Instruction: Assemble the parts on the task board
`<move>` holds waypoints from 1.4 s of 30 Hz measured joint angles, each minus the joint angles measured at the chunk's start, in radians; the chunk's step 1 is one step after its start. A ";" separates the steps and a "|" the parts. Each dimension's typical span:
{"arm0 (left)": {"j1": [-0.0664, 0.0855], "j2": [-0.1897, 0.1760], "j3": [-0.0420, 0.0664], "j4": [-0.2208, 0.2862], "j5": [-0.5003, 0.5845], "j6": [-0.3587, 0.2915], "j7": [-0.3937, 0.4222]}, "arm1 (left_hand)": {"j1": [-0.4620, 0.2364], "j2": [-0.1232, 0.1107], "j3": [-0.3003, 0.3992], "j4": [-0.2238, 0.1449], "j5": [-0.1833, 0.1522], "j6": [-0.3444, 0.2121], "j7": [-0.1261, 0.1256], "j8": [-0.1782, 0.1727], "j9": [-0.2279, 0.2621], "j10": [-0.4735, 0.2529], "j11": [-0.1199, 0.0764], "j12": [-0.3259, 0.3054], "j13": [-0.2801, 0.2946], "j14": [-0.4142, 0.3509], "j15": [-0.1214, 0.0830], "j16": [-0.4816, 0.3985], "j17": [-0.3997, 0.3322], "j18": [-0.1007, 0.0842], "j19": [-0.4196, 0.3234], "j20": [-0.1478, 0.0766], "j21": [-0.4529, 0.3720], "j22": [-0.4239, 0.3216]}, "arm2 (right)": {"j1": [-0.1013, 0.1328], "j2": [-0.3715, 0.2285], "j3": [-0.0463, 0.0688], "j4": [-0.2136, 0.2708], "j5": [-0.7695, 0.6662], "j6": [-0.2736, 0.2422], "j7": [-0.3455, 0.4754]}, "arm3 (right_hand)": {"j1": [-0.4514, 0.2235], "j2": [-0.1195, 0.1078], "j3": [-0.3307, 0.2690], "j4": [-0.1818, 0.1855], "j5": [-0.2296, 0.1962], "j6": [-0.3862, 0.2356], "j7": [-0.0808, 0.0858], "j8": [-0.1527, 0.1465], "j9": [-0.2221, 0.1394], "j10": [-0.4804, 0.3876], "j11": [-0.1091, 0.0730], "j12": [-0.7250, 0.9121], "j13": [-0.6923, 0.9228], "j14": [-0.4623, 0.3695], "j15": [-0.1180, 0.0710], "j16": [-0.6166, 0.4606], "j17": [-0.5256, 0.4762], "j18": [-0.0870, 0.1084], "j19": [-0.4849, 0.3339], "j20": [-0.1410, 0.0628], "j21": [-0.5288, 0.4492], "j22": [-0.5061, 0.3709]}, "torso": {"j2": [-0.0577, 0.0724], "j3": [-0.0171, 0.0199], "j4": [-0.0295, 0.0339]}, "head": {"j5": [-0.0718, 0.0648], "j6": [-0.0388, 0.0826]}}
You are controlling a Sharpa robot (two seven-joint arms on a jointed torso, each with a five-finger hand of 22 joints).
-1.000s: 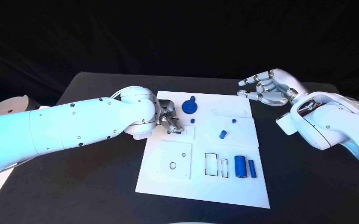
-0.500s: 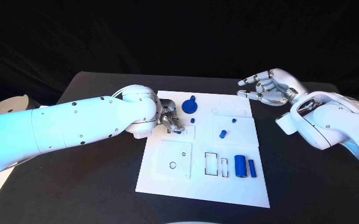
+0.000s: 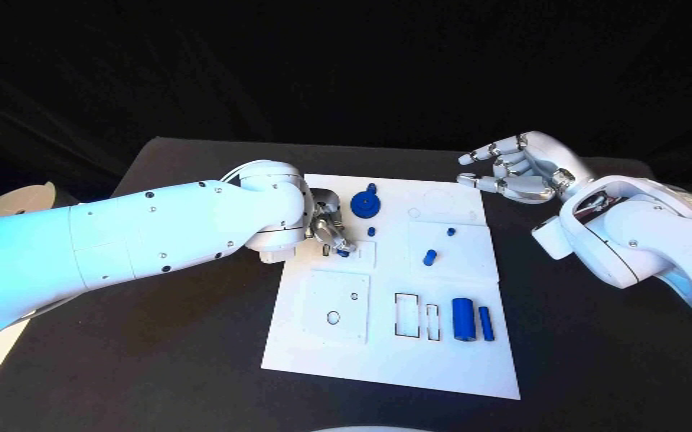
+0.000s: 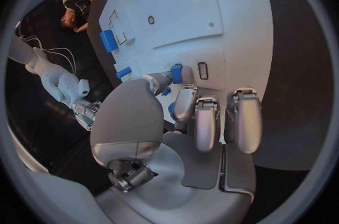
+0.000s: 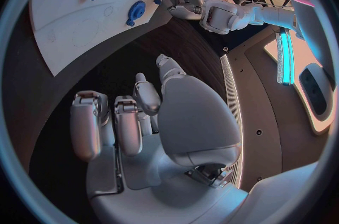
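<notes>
On the black surface (image 3: 173, 352) lies the white task board (image 3: 389, 362), its near edge closest to the robot. In the board's near half a raised square panel (image 3: 335, 310) with a round hole sits toward the robot's left, and beside it two narrow rectangular slots (image 3: 418, 318) are outlined in dark. Just right of the slots a large blue cylinder (image 3: 463, 319) lies next to a slimmer blue bar (image 3: 486, 324), the two close together but apart. Farther up the board, near its middle, a short blue peg (image 3: 430, 258) lies tilted, and a smaller blue stub (image 3: 451, 233) sits a little beyond it. Level with these at the board's left edge, the left hand (image 3: 326, 231) hovers low with its fingers curled down; the left wrist view shows the thumb and a finger (image 4: 185, 104) pinching a small blue part (image 4: 175, 73) just above the board, beside a small rectangular slot (image 4: 203, 70). Just beyond that hand a blue round gear-like part (image 3: 366, 204) sits on the board, with a small blue pin (image 3: 372, 231) near it. Toward the far right, off the board's corner and above the dark surface, the right hand (image 3: 515, 172) is raised with its fingers loosely bent and apart, holding nothing.
</notes>
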 measured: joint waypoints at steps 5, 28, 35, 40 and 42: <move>0.001 0.005 0.000 -0.009 0.004 0.005 0.000 | -0.025 -0.001 0.001 -0.006 0.002 0.010 -0.006 0.000 0.000 0.004 -0.004 0.000 0.005 0.004 -0.004 0.000 0.000 0.000 0.000 0.000 0.004 0.000 | 0.000 0.000 0.000 0.000 0.004 0.002 0.001 | 0.000 0.000 0.000 0.000 0.006 0.000 0.000 0.000 0.000 0.000 0.000 0.000 -0.001 0.000 0.000 0.000 0.000 0.000 0.000 0.000 0.000 0.000 | 0.000 0.0001 -0.0001 | 0.001 -0.001; 0.001 0.019 0.000 -0.037 0.006 0.016 -0.001 | -0.138 -0.022 -0.162 0.065 0.007 0.055 -0.019 -0.003 0.001 0.022 -0.008 0.023 0.032 0.000 -0.007 0.000 0.000 -0.011 0.004 -0.004 0.019 0.000 | 0.000 -0.002 0.000 0.003 0.010 0.008 0.004 | 0.000 0.000 -0.003 0.003 0.010 0.000 0.000 0.000 0.000 0.000 0.000 -0.004 -0.003 0.000 0.000 0.000 0.000 0.000 0.000 0.000 0.000 0.001 | 0.000 -0.0005 -0.0001 | 0.001 -0.005; 0.002 0.021 0.000 -0.041 0.007 0.022 0.000 | -0.138 -0.022 -0.175 0.060 0.007 0.055 -0.019 -0.002 0.003 0.022 -0.008 0.023 0.036 0.000 -0.007 0.000 0.000 -0.011 0.004 -0.004 0.023 0.000 | 0.000 -0.004 0.000 0.004 0.011 0.009 0.004 | 0.000 0.000 -0.003 0.003 0.010 0.000 0.000 0.000 0.000 0.000 0.000 -0.004 -0.003 0.000 0.000 0.000 0.000 0.000 0.000 0.000 0.000 0.001 | 0.000 -0.0009 0.0004 | -0.001 -0.006; 0.002 0.021 0.001 -0.041 0.006 0.027 0.000 | -0.138 -0.022 -0.197 0.057 0.007 0.056 -0.018 -0.001 0.004 0.026 -0.012 0.023 0.037 0.003 -0.011 0.000 0.000 -0.010 0.004 -0.004 0.023 0.000 | 0.000 -0.004 0.000 0.005 0.011 0.011 0.004 | 0.000 0.000 -0.003 0.003 0.010 0.000 0.000 0.000 0.000 0.000 0.000 -0.004 -0.003 0.000 0.000 0.000 0.000 0.000 0.000 0.000 0.000 0.000 | 0.000 -0.0011 0.0007 | -0.001 -0.007; 0.003 0.021 0.001 -0.041 0.005 0.028 0.000 | -0.137 -0.023 -0.213 0.059 0.007 0.057 -0.018 -0.001 0.004 0.026 -0.012 0.024 0.037 0.003 -0.011 0.000 0.000 -0.010 0.000 -0.007 0.023 0.000 | 0.000 -0.004 0.000 0.005 0.011 0.011 0.004 | 0.000 0.000 -0.003 0.003 0.010 0.000 0.000 0.000 0.000 0.000 0.000 -0.004 -0.003 0.000 0.000 0.000 0.000 0.000 0.000 0.000 0.000 0.000 | 0.000 -0.0012 0.0009 | -0.001 -0.007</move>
